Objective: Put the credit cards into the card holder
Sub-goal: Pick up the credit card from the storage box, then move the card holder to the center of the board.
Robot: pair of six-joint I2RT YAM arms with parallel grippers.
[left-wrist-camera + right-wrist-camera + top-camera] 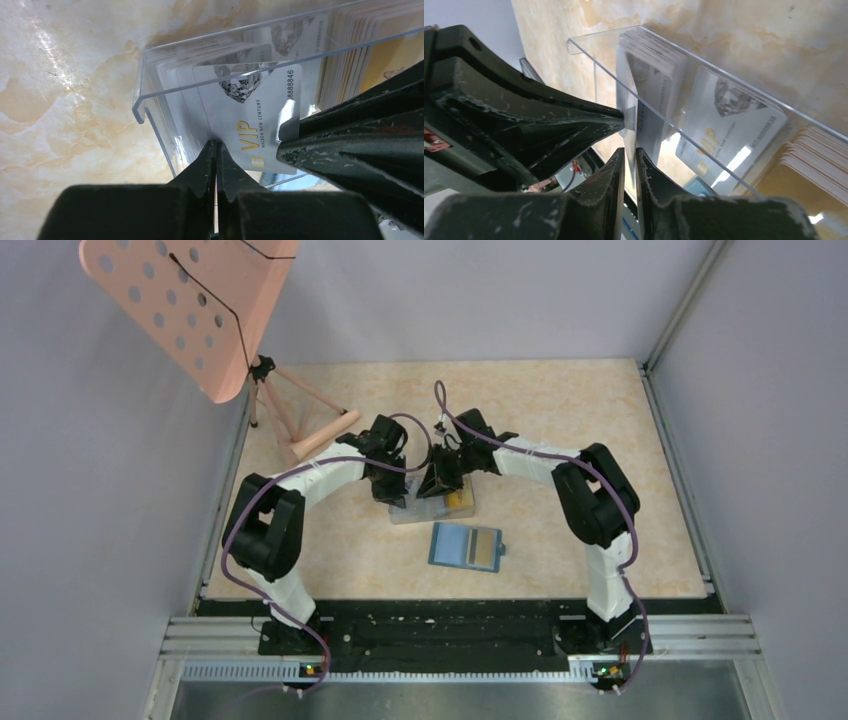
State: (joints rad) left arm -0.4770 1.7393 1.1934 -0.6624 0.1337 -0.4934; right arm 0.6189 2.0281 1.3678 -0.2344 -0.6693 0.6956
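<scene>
A white VIP credit card (250, 120) stands on edge, partly up out of a clear plastic box (432, 510) that holds stacks of whitish and yellow cards. My left gripper (216, 143) is shut on the card's lower edge. My right gripper (629, 151) is slightly open around the same card (628, 107), seen edge-on, at its other corner. Both grippers meet over the box in the top view, the left (402, 495) and the right (440, 485). The teal-blue card holder (452, 545) lies open in front of the box, with an orange-yellow card (484, 548) on its right half.
A pink perforated stand (190, 310) on a tripod (300, 420) stands at the back left, close to my left arm. The clear box wall (150, 100) and its stacks of cards (654, 55) surround the held card. Grey walls enclose the table.
</scene>
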